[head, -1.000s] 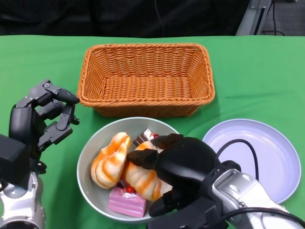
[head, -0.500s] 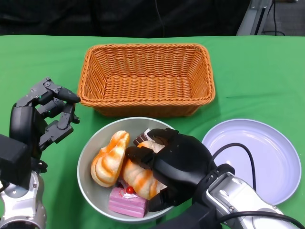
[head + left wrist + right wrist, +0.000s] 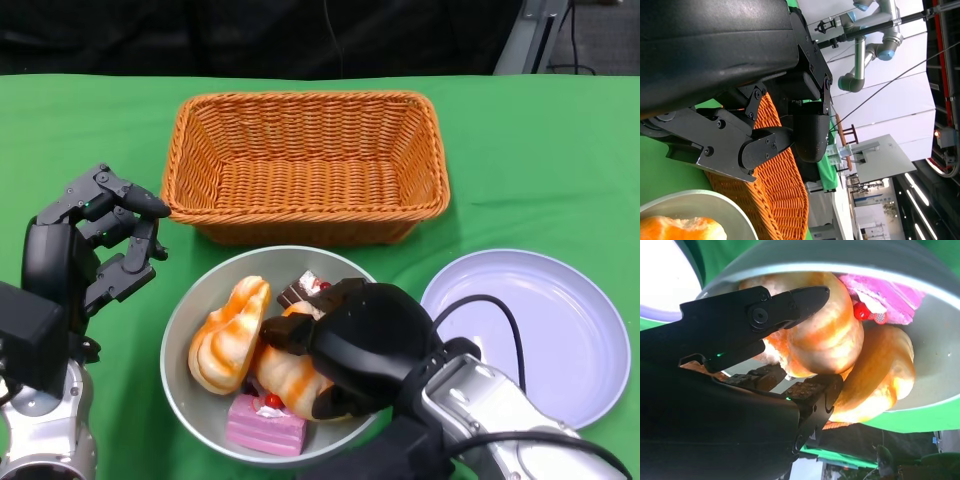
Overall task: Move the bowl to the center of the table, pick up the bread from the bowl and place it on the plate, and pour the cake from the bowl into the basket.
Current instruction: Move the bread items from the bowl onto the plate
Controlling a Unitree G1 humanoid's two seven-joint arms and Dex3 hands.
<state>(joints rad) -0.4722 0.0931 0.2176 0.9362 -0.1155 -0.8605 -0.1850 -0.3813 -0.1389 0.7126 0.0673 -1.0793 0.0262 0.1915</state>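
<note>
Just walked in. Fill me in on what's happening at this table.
The right robot hand is down inside the grey bowl, its fingers closing around one orange bread roll. A second roll and pink cake lie beside it. The left robot hand hovers empty by the basket. The plate holds nothing yet.

— Where does the head view look from?
— From above the near edge, down over the green table, taking in basket, bowl and plate at middling range.
— And the wrist views?
— The right one sits very close behind the right hand, facing into the bowl and turned upside down. The left one lies on its side behind the left hand, facing the basket and the room beyond.
— What do they share?
— All three show the bowl; the head and left views share the basket.
</note>
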